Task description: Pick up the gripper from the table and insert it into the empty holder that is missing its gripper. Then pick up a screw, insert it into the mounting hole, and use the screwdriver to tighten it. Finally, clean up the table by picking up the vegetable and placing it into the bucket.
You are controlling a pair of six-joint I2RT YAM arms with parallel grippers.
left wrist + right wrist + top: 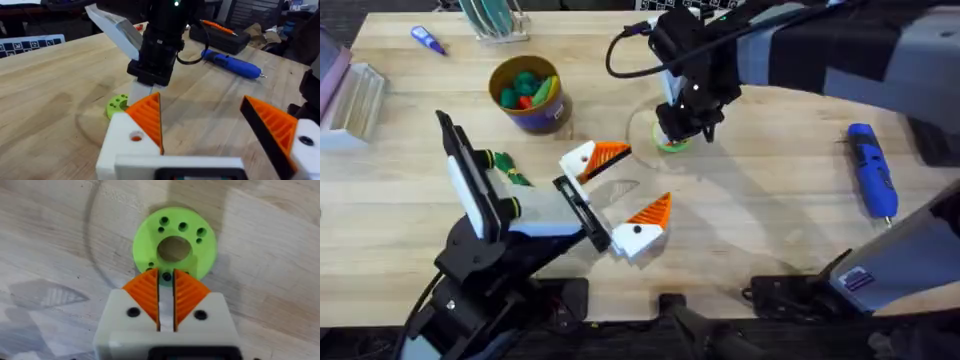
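Sweeping the wooden table from its left side, we are seeing a small blue-and-white pen-like item lying near the far left corner, well apart from everything else. Moving right, the yellow-gold bucket is standing upright with colourful toy produce inside it. Just in front of it, the dark-green toy vegetable is lying on the wood, close beside our left arm and not in the bucket.

Our left gripper is hovering near the middle of the table with its two orange-tipped fingers spread wide apart, holding nothing; its wrist camera is showing the same wide gap between the ribbed pads.

Further right, our right gripper is pointing straight down at the bright-green disc, which is lying flat on the table. From its wrist view, the orange pads are pressed almost together right at the disc's near rim, over a small dark hole, and we cannot tell whether anything is pinched between them.

At the far right, the bright blue powered screwdriver is lying on the table, well apart from both grippers.
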